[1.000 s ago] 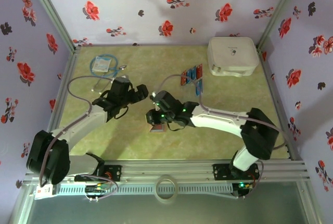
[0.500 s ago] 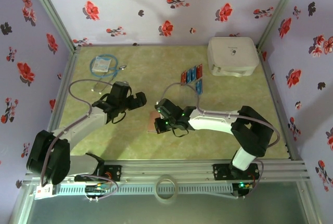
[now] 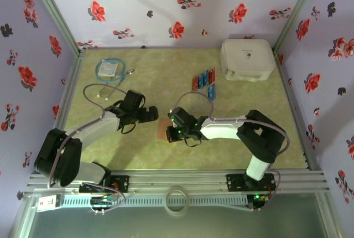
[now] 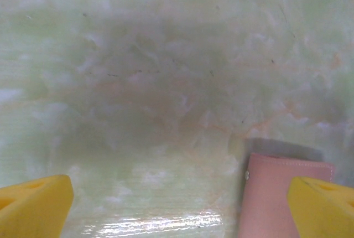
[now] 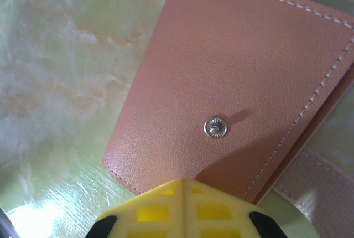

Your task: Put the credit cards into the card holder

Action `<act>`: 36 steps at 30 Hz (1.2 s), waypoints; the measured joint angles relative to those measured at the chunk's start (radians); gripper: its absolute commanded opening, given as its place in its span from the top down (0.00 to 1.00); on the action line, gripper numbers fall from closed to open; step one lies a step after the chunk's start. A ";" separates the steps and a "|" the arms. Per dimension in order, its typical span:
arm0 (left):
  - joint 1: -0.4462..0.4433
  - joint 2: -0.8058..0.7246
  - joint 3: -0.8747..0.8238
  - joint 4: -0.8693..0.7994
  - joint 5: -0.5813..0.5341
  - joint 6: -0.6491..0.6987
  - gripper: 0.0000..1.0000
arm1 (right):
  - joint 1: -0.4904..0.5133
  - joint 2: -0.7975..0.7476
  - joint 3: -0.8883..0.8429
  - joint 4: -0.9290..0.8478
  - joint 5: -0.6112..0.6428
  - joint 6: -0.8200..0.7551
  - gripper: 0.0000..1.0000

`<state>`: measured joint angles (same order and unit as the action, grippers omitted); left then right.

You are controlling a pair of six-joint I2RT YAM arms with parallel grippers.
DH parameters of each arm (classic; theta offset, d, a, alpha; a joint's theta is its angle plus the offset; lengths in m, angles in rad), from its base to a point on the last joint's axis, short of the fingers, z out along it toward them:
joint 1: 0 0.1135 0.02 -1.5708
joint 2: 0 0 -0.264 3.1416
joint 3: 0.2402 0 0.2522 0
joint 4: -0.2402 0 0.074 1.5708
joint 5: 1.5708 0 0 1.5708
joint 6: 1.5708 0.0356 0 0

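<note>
The card holder (image 3: pixel 163 129) is a reddish-brown closed wallet with a snap button, lying flat on the table between the two arms. My right gripper (image 3: pixel 172 132) is at its right edge. In the right wrist view its yellow fingers (image 5: pixel 182 210) are shut tip to tip over the near edge of the card holder (image 5: pixel 243 72), with nothing between them. My left gripper (image 3: pixel 150 114) hovers just left of it and is open. Its fingertips (image 4: pixel 33 205) stand far apart, and a corner of the card holder (image 4: pixel 276 193) lies by the right one. The credit cards (image 3: pixel 203 81), red and blue, lie in a row at the back.
A big white box (image 3: pixel 247 59) stands at the back right. A blue stethoscope with a white packet (image 3: pixel 110 70) lies at the back left. A tape ring (image 3: pixel 177 201) sits on the front rail. A pale strap (image 5: pixel 310 185) sticks out from under the card holder.
The right gripper has sunk toward the table and closed fully; the card holder now lies flat. The left gripper has moved nearer and toward the card holder, still open.
</note>
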<state>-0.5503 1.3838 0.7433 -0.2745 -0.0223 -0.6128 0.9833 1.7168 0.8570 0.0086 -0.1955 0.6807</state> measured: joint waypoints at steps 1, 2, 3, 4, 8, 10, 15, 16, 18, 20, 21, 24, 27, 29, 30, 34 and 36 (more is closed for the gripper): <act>-0.009 0.006 0.000 0.001 0.000 0.004 0.00 | 0.000 0.000 -0.002 0.007 -0.001 0.001 1.00; -0.019 0.013 0.000 0.002 0.000 0.010 0.00 | 0.000 0.000 -0.004 0.013 -0.003 0.002 1.00; -0.029 0.021 0.000 0.005 0.000 0.016 0.00 | 0.000 0.000 -0.006 0.018 -0.004 0.003 1.00; -0.039 0.029 0.000 0.007 0.000 0.019 0.00 | 0.000 0.000 -0.008 0.022 -0.004 0.004 1.00; -0.080 0.068 0.001 0.019 0.000 0.030 0.00 | -0.001 0.000 -0.010 0.026 -0.005 0.008 1.00; -0.097 0.082 0.001 0.029 0.000 0.031 0.00 | -0.002 0.000 -0.010 0.026 -0.005 0.009 1.00; -0.113 0.110 0.001 0.053 -0.003 0.034 0.00 | -0.002 0.000 -0.010 0.032 -0.005 0.011 1.00; -0.113 0.115 0.001 0.059 -0.003 0.034 0.00 | -0.002 0.000 -0.010 0.032 -0.005 0.011 1.00; -0.113 0.127 0.001 0.072 -0.003 0.034 0.00 | -0.002 0.000 -0.010 0.032 -0.005 0.011 1.00; -0.113 0.142 0.001 0.082 -0.004 0.038 0.00 | -0.002 0.000 -0.010 0.032 -0.006 0.011 1.00; -0.113 0.151 0.001 0.084 -0.004 0.038 0.00 | -0.003 0.000 -0.010 0.032 -0.008 0.011 1.00; -0.114 0.160 0.000 0.089 -0.016 0.040 0.00 | -0.009 -0.002 -0.011 0.031 -0.014 0.011 1.00; -0.121 0.159 -0.009 0.101 -0.037 0.039 0.00 | -0.030 -0.042 -0.029 0.025 -0.018 0.011 0.92; -0.125 0.158 -0.016 0.111 -0.053 0.034 0.00 | -0.058 -0.103 -0.046 0.006 -0.018 0.014 0.87; -0.127 0.155 -0.021 0.117 -0.057 0.029 0.00 | -0.071 -0.130 -0.049 -0.003 -0.015 0.018 0.84; -0.140 0.142 -0.041 0.139 -0.087 0.010 0.00 | -0.115 -0.243 -0.043 -0.071 0.018 0.016 0.71; -0.152 0.138 -0.047 0.140 -0.114 -0.006 0.00 | -0.123 -0.266 -0.022 -0.136 0.047 0.010 0.68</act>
<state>-0.7021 1.5223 0.6960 -0.1341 -0.1368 -0.6189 0.8600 1.4506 0.8352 -0.1276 -0.1482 0.6907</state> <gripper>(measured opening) 0.996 0.300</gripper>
